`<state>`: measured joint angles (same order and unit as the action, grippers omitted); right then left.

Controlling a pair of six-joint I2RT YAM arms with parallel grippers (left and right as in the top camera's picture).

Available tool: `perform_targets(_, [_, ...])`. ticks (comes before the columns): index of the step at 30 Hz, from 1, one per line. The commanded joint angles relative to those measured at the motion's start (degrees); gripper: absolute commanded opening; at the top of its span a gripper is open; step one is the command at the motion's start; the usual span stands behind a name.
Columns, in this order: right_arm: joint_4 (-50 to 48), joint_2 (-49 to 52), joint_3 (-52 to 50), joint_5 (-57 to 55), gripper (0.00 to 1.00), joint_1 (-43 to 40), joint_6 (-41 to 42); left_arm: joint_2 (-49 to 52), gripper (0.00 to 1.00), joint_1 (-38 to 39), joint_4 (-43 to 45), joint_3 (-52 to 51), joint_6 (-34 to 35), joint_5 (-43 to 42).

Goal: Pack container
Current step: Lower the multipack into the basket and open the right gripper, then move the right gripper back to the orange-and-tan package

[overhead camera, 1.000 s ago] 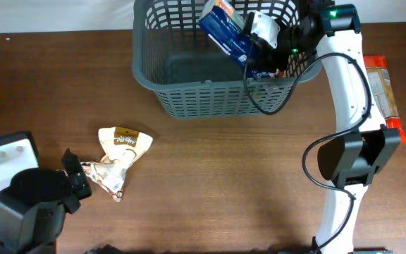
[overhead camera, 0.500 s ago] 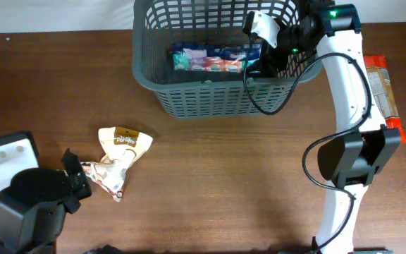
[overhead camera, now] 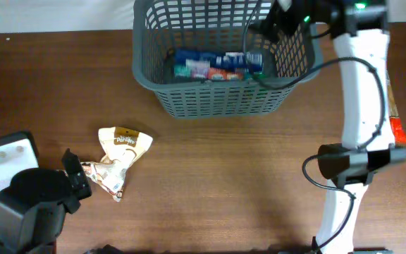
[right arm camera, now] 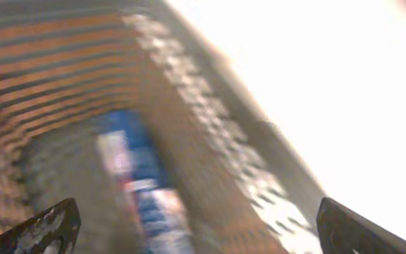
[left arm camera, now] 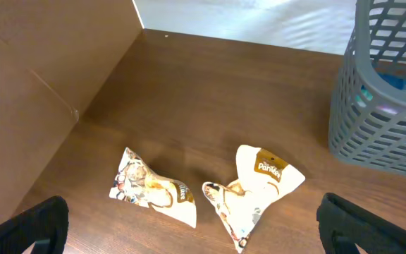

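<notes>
The dark grey slotted basket [overhead camera: 210, 99] stands at the back of the table and also shows in the left wrist view [left arm camera: 390, 106]. A blue packet [overhead camera: 217, 63] lies flat inside it, blurred in the right wrist view [right arm camera: 150, 197]. My right gripper [overhead camera: 277, 21] is open and empty above the basket's right end. Two cream snack packets [overhead camera: 122, 152] lie on the table at the left, one [left arm camera: 154, 189] beside the other [left arm camera: 259, 187]. My left gripper [left arm camera: 192, 243] is open, high, just short of them.
An orange packet [overhead camera: 393, 120] lies at the right table edge, partly behind the right arm [overhead camera: 361, 92]. A brown board [left arm camera: 41, 99] stands along the left side. A white block [overhead camera: 5, 155] is part of the left arm.
The blue packet left my right gripper and dropped flat into the basket. The right gripper then rose and moved toward the back right. The left arm has not moved.
</notes>
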<state>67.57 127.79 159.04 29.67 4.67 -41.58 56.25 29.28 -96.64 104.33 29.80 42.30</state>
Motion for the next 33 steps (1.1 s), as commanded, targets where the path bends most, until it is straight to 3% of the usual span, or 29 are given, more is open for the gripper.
perform_targets(1, [1.6, -1.0, 9.1, -22.1, 0.99, -2.9, 16.5, 0.0, 0.99, 0.2, 0.0, 0.0, 0.1, -0.5])
perform_targets(9, [8.4, -4.8, 16.8, -34.0, 0.99, -11.3, 18.8, 0.0, 0.99, 0.2, 0.0, 0.0, 0.1, -0.5])
perform_targets(17, [26.2, -5.3, 16.2, -15.4, 0.99, -17.1, 18.7, 0.0, 0.99, 0.2, 0.0, 0.0, 0.1, -0.5])
perform_targets(21, [26.1, -5.2, 14.5, -19.1, 0.99, -18.6, 19.7, 0.0, 0.99, 0.2, 0.0, 0.0, 0.1, -0.5])
perform_targets(24, [21.9, -5.0, 12.3, -29.0, 0.99, -20.8, 29.0, 0.0, 0.99, 0.2, 0.0, 0.0, 0.1, -0.5])
perform_targets(33, [15.5, -2.6, -5.1, -27.5, 0.99, -29.6, 30.3, 0.0, 0.99, 0.2, 0.0, 0.0, 0.1, -0.5])
